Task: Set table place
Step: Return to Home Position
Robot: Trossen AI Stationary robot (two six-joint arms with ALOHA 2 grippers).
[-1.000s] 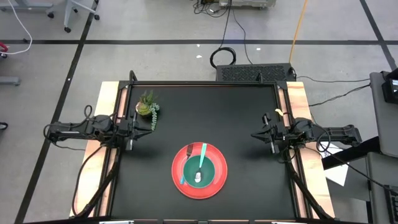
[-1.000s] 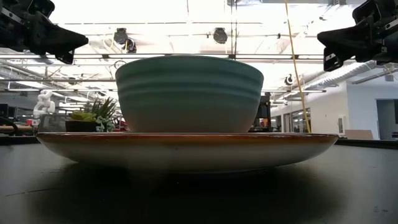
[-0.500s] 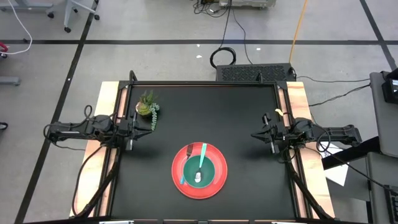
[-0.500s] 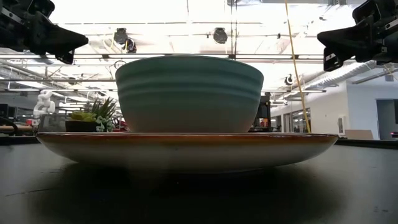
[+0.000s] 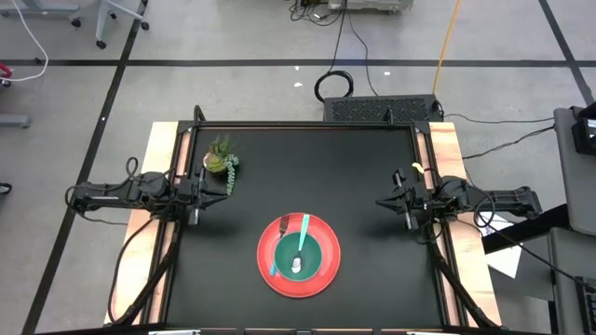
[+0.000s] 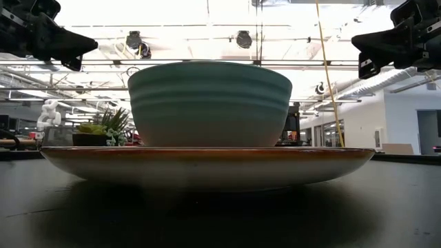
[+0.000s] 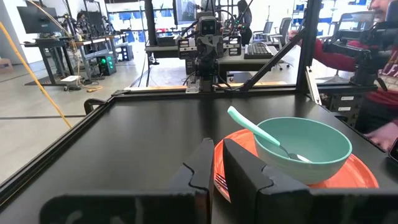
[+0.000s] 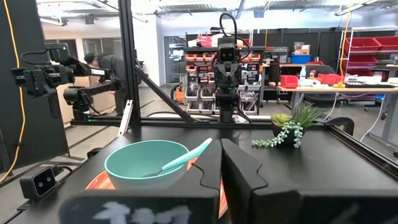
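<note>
Left jaws, closed empty, at the worktop's (image 5: 307, 167) left edge; centre-front, red plate (image 5: 322, 229) bearing fork (image 5: 274, 268), teal bowl (image 5: 315, 266) and spoon (image 5: 304, 233); right jaws likewise, right edge. We judged the setting complete.

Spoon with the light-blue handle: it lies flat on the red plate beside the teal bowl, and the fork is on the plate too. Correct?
Not quite. The spoon sits in the bowl, handle leaning over its rim, as the left wrist view shows. The fork is on the plate, as stated.
</note>
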